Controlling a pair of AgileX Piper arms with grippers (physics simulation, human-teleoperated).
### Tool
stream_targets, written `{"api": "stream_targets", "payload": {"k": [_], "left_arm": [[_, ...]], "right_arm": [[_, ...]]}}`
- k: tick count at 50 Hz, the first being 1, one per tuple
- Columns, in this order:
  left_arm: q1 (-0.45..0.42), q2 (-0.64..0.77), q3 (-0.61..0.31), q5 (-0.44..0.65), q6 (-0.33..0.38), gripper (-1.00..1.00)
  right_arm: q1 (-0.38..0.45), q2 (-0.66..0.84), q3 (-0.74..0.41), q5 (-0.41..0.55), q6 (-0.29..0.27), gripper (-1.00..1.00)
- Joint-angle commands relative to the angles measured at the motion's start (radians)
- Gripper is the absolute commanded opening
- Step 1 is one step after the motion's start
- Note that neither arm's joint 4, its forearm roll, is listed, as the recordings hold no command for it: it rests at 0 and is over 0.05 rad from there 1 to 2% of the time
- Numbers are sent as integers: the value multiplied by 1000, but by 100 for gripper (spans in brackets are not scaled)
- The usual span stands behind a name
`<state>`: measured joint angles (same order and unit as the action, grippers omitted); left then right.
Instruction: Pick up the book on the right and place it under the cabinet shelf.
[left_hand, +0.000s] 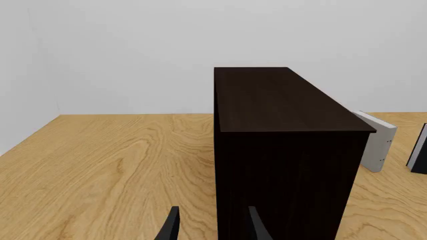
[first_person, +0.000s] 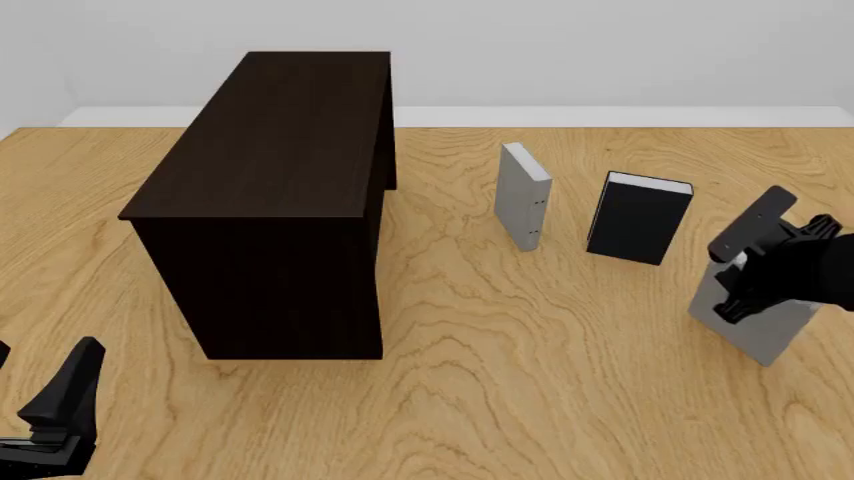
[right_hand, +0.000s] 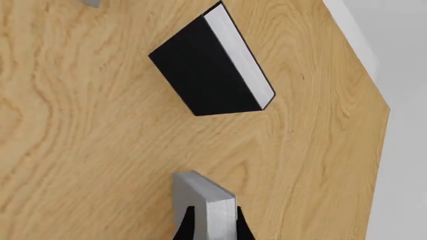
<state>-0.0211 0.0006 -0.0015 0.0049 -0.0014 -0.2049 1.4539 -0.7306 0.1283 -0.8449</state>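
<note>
Right tool (right_hand: 211, 224) clamped on book (first_person: 755, 322), well right of cabinet shelf (first_person: 274, 190); lift upright. Left tool (left_hand: 213, 227) apart.

Between the right gripper (first_person: 742, 290), which is clamping the grey book (first_person: 755, 325), and the cabinet shelf (first_person: 274, 200), two upright books are standing in the way: the black book (first_person: 639, 217) and the second grey book (first_person: 522, 195). Bare table (first_person: 534, 380) is stretching along the near side, so that lane is sitting wide open. The left gripper (first_person: 60, 400) is hanging out by the cabinet's near end.
</note>
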Motion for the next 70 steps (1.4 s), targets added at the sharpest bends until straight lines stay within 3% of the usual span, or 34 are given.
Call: {"api": "stream_targets", "payload": {"k": [1,20,26,29,38,43,51,55,58,65,70], "left_arm": [[0,0,0,0,0,100],[0,0,0,0,0,100],[0,0,0,0,0,100],[0,0,0,0,0,100],[0,0,0,0,0,100],[0,0,0,0,0,100],[0,0,0,0,0,100],[0,0,0,0,0,100],[1,0,1,0,0,100],[1,0,1,-1,0,100],[1,0,1,-1,0,100]], "right_arm": [[25,-57,-15,46,61,-100],[44,-193,-38,160,71,-100],[89,-249,-43,207,115,-100],[135,-277,-65,242,195,-100],[208,-335,-63,280,314,-100],[268,-376,-86,321,417,-100],[342,-436,-64,331,493,-100],[418,-483,-59,347,592,-100],[431,-488,-55,338,607,-100],[488,-493,-35,288,731,-100],[525,-518,-14,258,789,-100]]}}
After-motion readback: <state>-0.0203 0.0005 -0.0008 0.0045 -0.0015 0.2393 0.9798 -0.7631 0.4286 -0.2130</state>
